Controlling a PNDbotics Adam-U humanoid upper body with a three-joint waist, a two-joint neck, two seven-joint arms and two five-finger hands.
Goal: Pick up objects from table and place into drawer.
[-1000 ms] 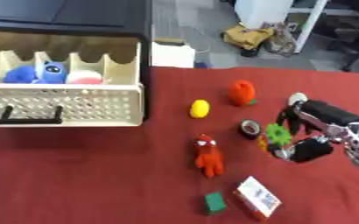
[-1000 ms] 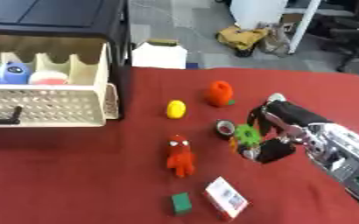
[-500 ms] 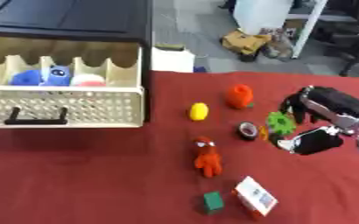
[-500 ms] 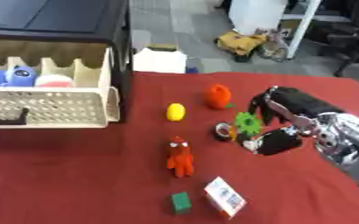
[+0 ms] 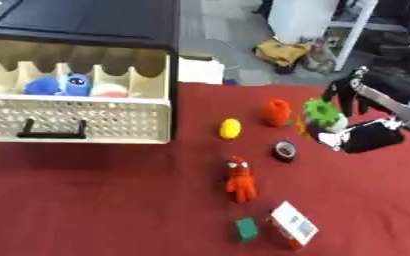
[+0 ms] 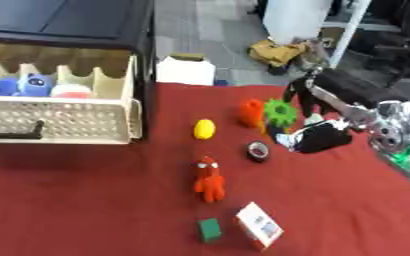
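While the open drawer (image 5: pixel 77 117) fills the upper left of the frame, its cream perforated front with a dark handle faces the viewer, and a blue plush toy (image 5: pixel 58 85) and a pale round thing with red (image 5: pixel 110 90) sit in its rear compartments. It belongs to a black cabinet (image 5: pixel 86 20) standing on the red counter (image 5: pixel 112 200). Just right of the cabinet, a white box (image 5: pixel 200 70) sits on the floor beyond the far edge of the counter.

Toward the centre lie a yellow egg-shaped object (image 5: pixel 230 128), a red figure toy (image 5: pixel 240 179) below it, and a small green block (image 5: pixel 246 229) near the bottom edge. Beside the block is a white and red carton (image 5: pixel 292 231). A dark tape ring (image 5: pixel 285 150) lies right of the yellow object, and an orange object (image 5: pixel 277 112) stands above it.

At centre right, the right hand (image 5: pixel 366 132) pinches a green spiky toy (image 5: pixel 322 112) between its dark fingers (image 5: pixel 341 95) and thumb, apparently lifted off the counter, though the blur makes that uncertain. The toy sits just right of the orange object.
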